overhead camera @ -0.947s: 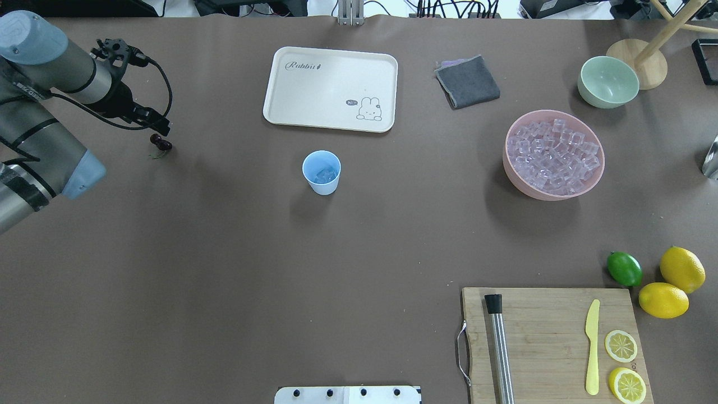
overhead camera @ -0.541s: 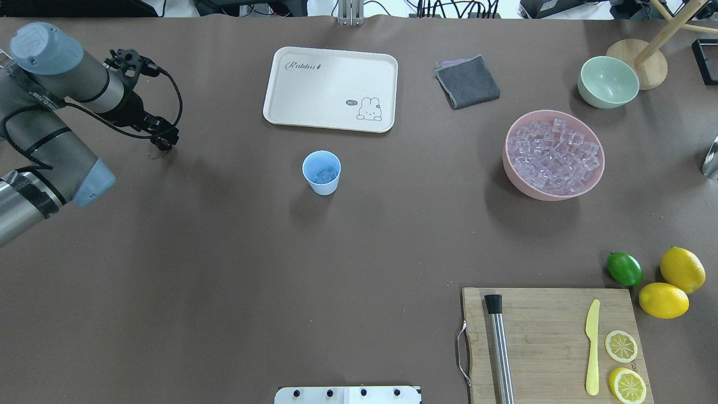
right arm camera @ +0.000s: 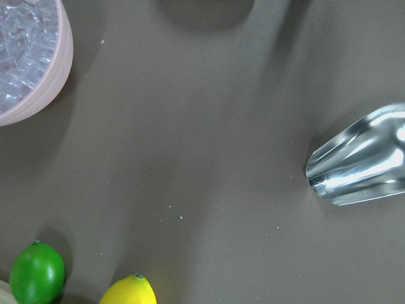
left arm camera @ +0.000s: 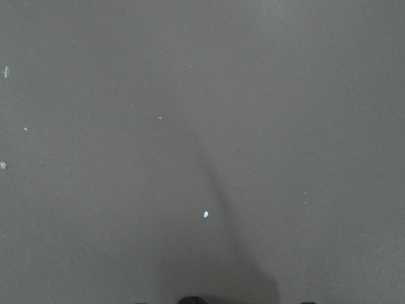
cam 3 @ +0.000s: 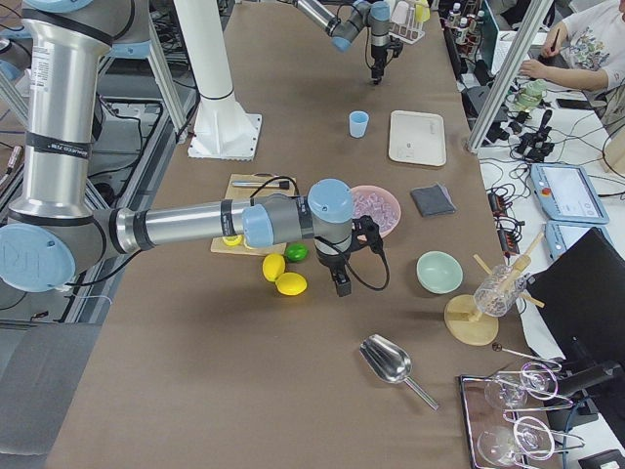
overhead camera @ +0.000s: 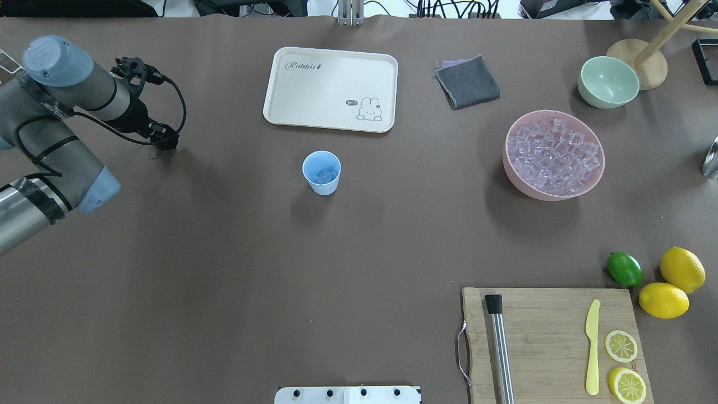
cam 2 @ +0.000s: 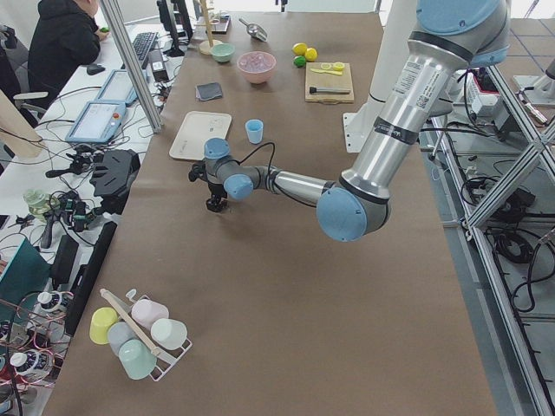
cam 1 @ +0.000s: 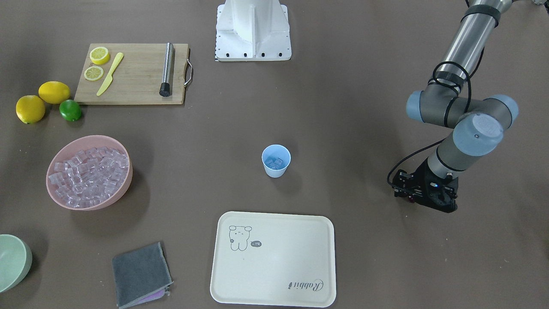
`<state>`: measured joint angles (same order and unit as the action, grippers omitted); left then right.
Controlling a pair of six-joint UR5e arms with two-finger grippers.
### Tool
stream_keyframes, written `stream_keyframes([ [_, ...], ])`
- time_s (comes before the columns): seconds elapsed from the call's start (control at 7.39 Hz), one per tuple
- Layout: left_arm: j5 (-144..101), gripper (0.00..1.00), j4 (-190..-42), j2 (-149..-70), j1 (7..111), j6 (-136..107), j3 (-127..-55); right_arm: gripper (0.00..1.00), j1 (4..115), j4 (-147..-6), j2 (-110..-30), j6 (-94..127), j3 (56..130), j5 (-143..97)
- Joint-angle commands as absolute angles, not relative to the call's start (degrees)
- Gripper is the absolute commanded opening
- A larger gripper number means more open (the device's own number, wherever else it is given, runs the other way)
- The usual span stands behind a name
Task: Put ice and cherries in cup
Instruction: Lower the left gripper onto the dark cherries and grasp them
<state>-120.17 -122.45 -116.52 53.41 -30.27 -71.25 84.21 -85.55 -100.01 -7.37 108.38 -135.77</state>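
The light-blue cup [overhead camera: 321,173] stands mid-table with a few ice cubes [overhead camera: 325,175] in it; it also shows in the front view [cam 1: 276,160]. More ice [overhead camera: 552,154] fills the pink bowl [overhead camera: 513,175] at the right. My left gripper [overhead camera: 166,142] is low over the cherries at the far left. It hides all of them but a red speck [cam 1: 410,198] and a green stem [overhead camera: 155,156]. Its jaws look open around them. My right gripper [cam 3: 342,285] shows only in the right side view, beside the lemons; I cannot tell whether it is open or closed.
A cream tray [overhead camera: 331,88] lies behind the cup, with a grey cloth [overhead camera: 467,82] to its right. A pale green bowl [overhead camera: 608,82] stands behind the pink bowl. A metal scoop [right arm camera: 361,164], a lime [overhead camera: 624,268], lemons [overhead camera: 681,269] and a cutting board [overhead camera: 549,342] are at the right.
My left arm has lowered, so its gripper came down closer over the cherries. They now lie hidden beneath it. My right gripper shifted a little sideways; nothing else moved.
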Motion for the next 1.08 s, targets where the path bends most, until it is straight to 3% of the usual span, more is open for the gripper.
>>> stream_keyframes([
  [0.0,-120.1,0.31,-122.5,-116.4,53.3,-31.8,-71.5,0.99,84.3,-85.4,-100.2,-7.4,108.3,-135.7],
  [0.27,-120.6,0.00,-122.6,-116.4,53.3,-35.0,-73.5,0.99,85.4,-85.4,-100.3,-7.3,108.8,-135.9],
  [0.68,-122.0,0.00,-121.6,-116.4,54.0,-38.0,-77.8,0.99,85.4,-85.5,-100.1,-7.2,108.5,-136.0],
  [0.81,-122.9,0.67,-121.6,-116.0,54.2,-38.0,-77.6,0.99,85.4,-85.5,-100.0,-7.2,108.3,-136.0],
  [0.95,-122.8,0.73,-121.6,-115.3,54.1,-37.7,-77.2,0.99,85.4,-85.4,-99.8,-7.1,108.3,-136.0],
])
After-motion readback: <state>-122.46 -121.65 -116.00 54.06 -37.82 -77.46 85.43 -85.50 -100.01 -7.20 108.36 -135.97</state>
